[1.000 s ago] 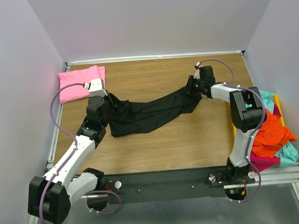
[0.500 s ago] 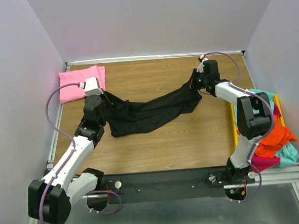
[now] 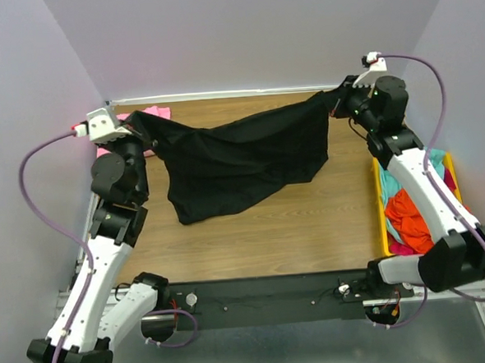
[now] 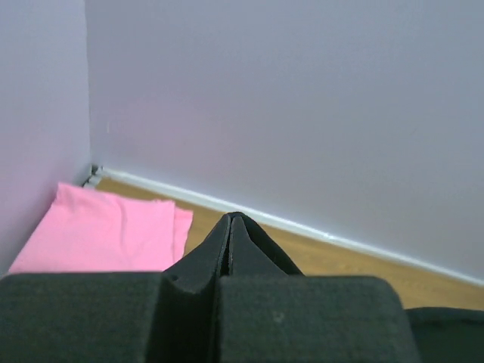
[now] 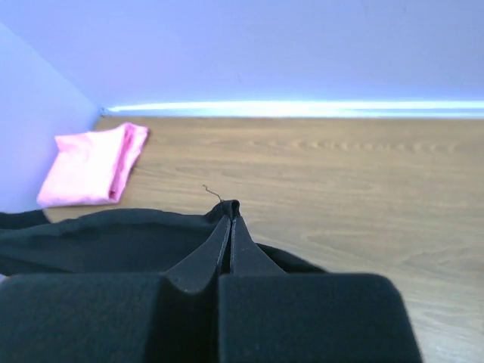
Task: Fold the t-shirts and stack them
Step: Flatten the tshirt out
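A black t-shirt (image 3: 241, 161) hangs spread between both grippers above the wooden table, its lower edge drooping toward the front left. My left gripper (image 3: 134, 121) is shut on its left corner, near the back left. My right gripper (image 3: 338, 95) is shut on the right corner at the back right; a pinch of black cloth (image 5: 231, 206) sticks out past the closed fingertips. In the left wrist view the fingers (image 4: 233, 227) are pressed together. A folded pink t-shirt (image 5: 89, 166) lies in the back left corner (image 4: 98, 234), mostly hidden behind the left arm in the top view.
A yellow bin (image 3: 383, 214) at the right table edge holds orange (image 3: 409, 212), teal and magenta shirts. Lilac walls close the back and both sides. Bare wood (image 3: 270, 229) lies in front of the hanging shirt.
Both arms rose and spread apart toward the back corners, lifting the black t-shirt off the table and stretching it out. The right gripper closed on the shirt's corner.
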